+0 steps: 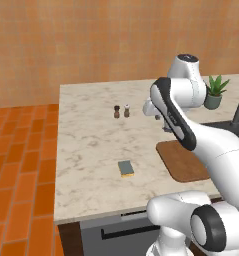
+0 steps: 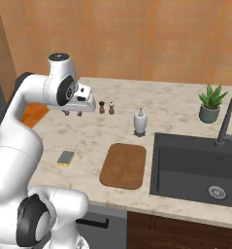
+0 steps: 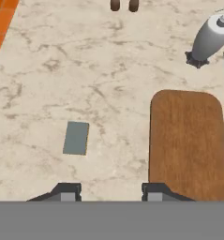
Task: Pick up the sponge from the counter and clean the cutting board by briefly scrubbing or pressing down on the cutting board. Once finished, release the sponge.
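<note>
Your tool (image 2: 72, 114) hangs high above the worktop (image 2: 88, 141), fingers spread wide and holding nothing. The sponge (image 3: 76, 138) lies flat below it, slightly left, well apart from the cutting board (image 3: 186, 143). Your arm bends forward, hand pointing down.

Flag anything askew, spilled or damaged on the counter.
Nothing stands out. The sponge lies flat on the counter, apart from the cutting board, which lies flat beside the sink. The soap bottle and both shakers stand upright. No spills show.
</note>
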Robot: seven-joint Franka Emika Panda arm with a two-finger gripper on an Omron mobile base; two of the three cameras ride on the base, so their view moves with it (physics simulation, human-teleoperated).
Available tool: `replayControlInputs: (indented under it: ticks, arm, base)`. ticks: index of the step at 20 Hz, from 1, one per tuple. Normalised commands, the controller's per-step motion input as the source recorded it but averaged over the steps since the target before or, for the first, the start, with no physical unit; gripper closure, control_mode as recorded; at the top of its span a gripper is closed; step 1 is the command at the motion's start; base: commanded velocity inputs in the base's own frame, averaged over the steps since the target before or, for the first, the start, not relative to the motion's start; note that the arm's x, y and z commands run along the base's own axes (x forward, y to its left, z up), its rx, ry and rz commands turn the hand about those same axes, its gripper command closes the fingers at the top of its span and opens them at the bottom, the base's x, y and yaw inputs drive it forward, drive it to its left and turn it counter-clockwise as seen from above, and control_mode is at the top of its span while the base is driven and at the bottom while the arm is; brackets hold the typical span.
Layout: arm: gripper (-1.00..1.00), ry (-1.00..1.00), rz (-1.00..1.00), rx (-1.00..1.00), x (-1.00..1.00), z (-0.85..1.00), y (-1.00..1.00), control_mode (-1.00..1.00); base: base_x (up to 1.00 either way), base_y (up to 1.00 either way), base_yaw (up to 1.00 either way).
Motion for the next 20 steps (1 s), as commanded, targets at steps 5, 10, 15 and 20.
replayControlInputs:
  ticks: [5,10,15,20]
  arm:
    - [-1.0,0.19,0.0,-0.02,-0.02,-0.3,0.19,-1.0]
    - [-1.0,0.11,-0.01,-0.02,0.0,-0.69,0.76,-1.0]
    - [-1.0,-0.09,0.0,0.0,0.0,-0.58,0.46,-1.0]
    - [-1.0,-0.16,0.0,0.0,0.06,-0.57,0.29,-1.0]
  base:
    - [0.0,0.0,0.0]
    - [0.0,0.0,0.0]
    - [0.0,0.0,0.0]
    - [0.0,0.0,0.0]
